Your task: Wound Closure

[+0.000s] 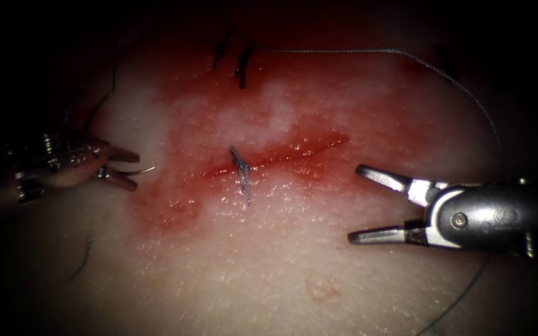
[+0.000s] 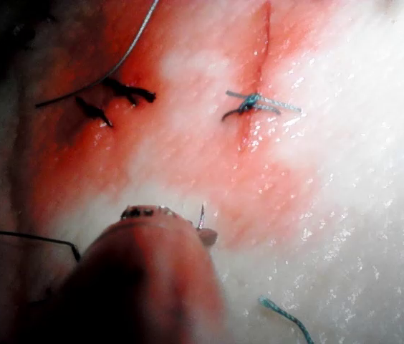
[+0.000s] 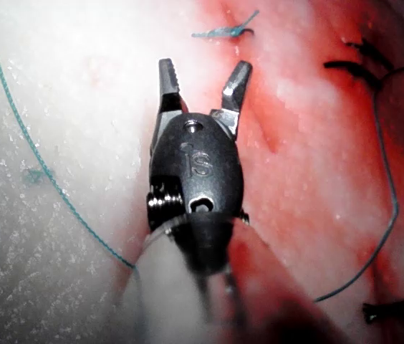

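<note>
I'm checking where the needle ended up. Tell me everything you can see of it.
The needle is a thin, curved piece of bright metal. The left tool has it between its open jaws, to the left of the cut. A short curved end sticks out past the jaw tips toward the cut, above the tissue and not in it. How far along its curve the jaws are is hard to tell. The left wrist view shows the point beside the jaws.

Two steel two-jawed needle drivers, the left tool (image 1: 121, 167) and the right tool (image 1: 355, 204). One thin curved steel needle (image 1: 139, 170). One long dark thread (image 1: 406, 56). One blue-grey knotted stitch (image 1: 241, 171) on one red cut (image 1: 294, 152). One pale pork tissue (image 1: 269, 274).
</note>
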`<state>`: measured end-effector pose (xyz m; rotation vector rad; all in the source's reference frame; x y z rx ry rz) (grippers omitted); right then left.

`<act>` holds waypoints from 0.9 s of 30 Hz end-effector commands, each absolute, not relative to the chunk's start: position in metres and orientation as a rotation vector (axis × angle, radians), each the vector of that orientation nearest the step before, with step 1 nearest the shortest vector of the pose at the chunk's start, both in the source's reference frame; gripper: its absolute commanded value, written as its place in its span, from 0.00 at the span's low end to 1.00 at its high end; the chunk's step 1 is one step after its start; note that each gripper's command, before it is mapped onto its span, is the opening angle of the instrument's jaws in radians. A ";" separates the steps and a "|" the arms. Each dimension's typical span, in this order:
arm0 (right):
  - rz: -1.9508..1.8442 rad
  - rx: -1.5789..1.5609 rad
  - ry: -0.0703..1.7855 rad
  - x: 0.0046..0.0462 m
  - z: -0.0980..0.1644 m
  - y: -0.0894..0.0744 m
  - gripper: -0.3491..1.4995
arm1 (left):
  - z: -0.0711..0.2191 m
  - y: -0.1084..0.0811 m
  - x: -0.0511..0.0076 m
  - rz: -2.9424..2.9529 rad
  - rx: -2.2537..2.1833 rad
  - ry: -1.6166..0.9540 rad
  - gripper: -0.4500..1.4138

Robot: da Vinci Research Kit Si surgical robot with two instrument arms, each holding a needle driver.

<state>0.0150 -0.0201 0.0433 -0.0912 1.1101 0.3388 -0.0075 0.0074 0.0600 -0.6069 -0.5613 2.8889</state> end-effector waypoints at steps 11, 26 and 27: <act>0.327 -0.087 1.116 0.0150 0.044 -0.020 0.70 | 0.059 0.008 -0.0081 2.891 -0.675 -0.496 0.00; 0.524 0.096 1.173 0.0135 0.045 -0.019 0.64 | 0.050 0.008 -0.0165 2.825 -1.333 -0.019 0.00; 0.539 0.118 1.182 0.0135 0.045 -0.018 0.64 | 0.050 0.008 -0.0174 2.816 -1.363 -0.019 0.00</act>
